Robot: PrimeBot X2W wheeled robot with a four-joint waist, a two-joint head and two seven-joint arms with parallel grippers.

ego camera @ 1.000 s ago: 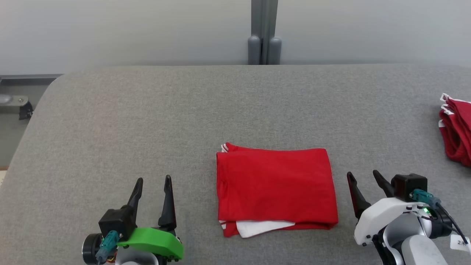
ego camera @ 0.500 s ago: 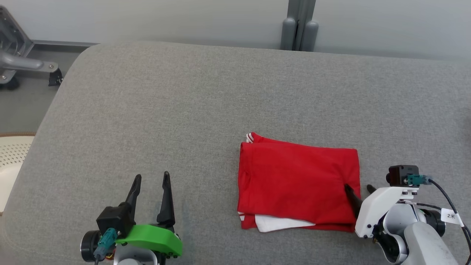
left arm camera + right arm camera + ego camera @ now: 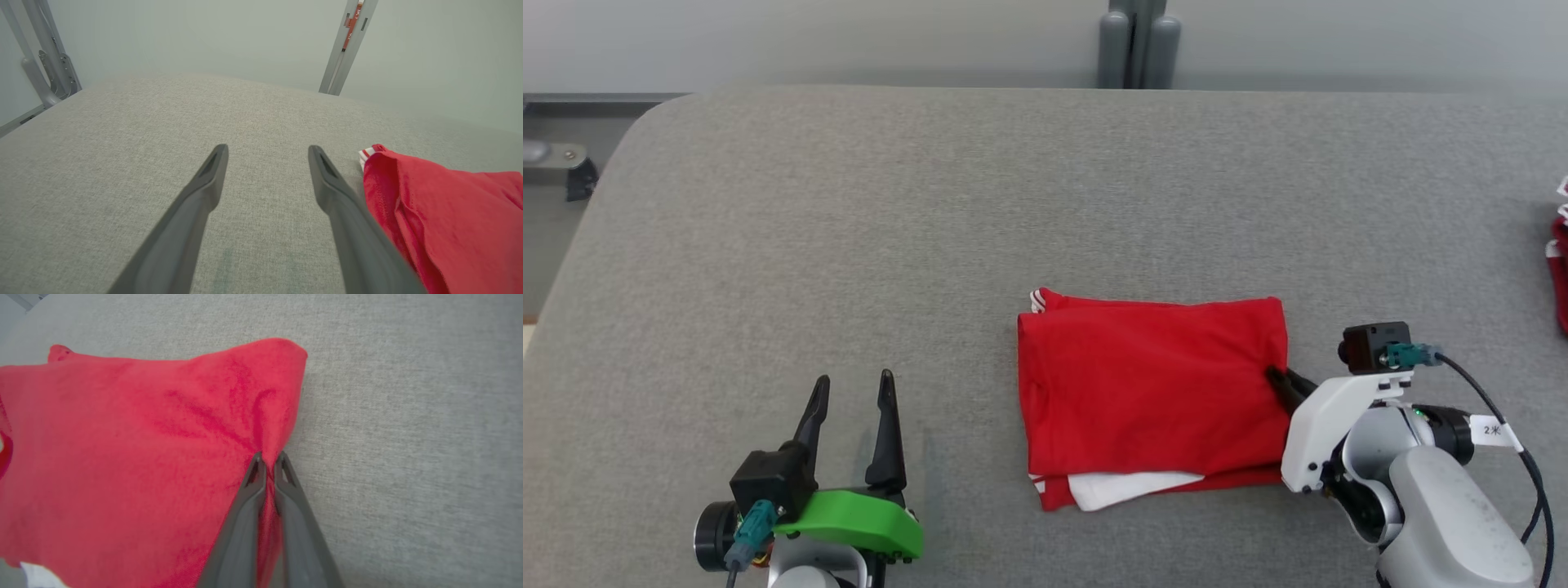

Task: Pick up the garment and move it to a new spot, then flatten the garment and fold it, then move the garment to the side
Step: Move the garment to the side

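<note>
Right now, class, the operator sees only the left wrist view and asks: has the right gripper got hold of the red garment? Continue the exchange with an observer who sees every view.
Observer: Yes. The right gripper is shut on the red garment, pinching its right edge.
Operator: Is it folded?
Observer: It lies as a folded rectangle, with a white layer peeking out along the near edge.
Operator: Anything else out there?
Observer: Another red cloth lies on the table, far to the right.
</note>
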